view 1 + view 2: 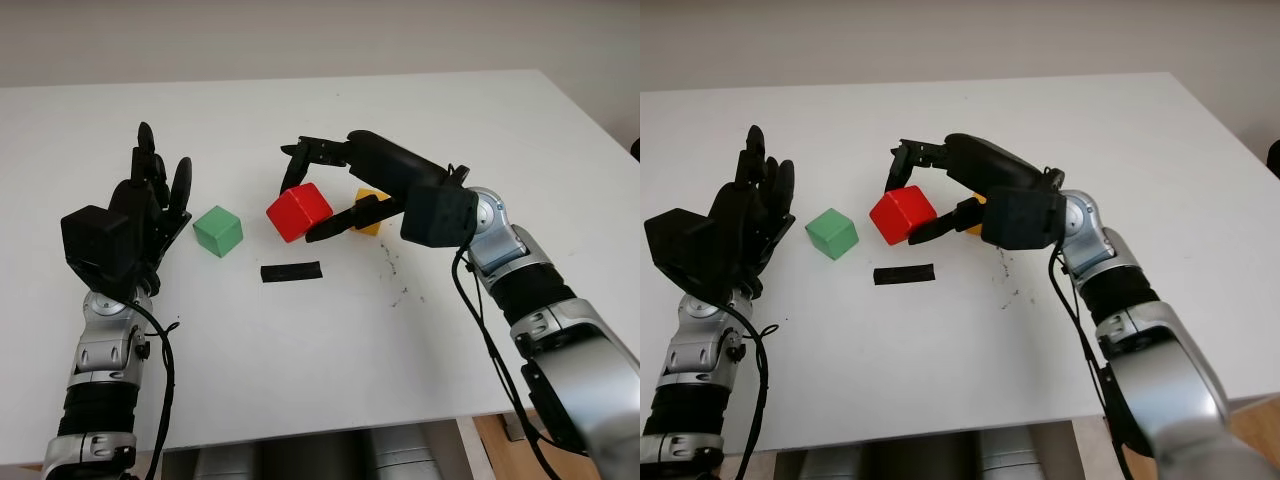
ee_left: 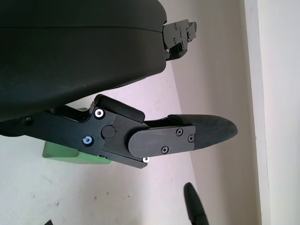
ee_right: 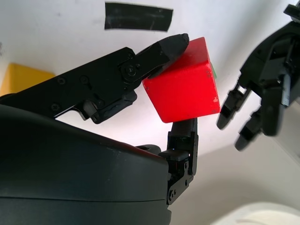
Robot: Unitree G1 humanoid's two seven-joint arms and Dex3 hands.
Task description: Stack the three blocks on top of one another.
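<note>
White matte tabletop [image 1: 300,380] under a pale plain wall, with all three blocks near its middle. Clamped in the black three-finger right hand [image 1: 400,180], a glossy red cube-shaped block [image 1: 299,211]: thumb pressing on one face, the other fingers [image 1: 320,150] on the opposite face, so pinched from two sides and not from below. Tilted on one corner and, judging by the shadow under it, lifted clear of the table; probably gripped like this to leave the bottom face free for setting down. Just behind that hand and partly covered by its thumb, a small yellow cube block [image 3: 21,77], flat on the table, near the red one but, as far as can be seen, not touching it. Well apart toward the left, a green cube block [image 1: 218,231], flat on the table and alone, so possibly meant as the base of the stack, though impossible to say for sure. In front of the red block, a little nearer to the robot, a short strip of black tape [image 1: 291,271] stuck on the surface, maybe a mark for placing. On the outer side of the green cube, the black left hand [image 1: 135,215], open, holding nothing, raised near the block without touching; seemingly parked out of the way, or ready for steadying. No stack begun yet: one block in hand, two on the table.
</note>
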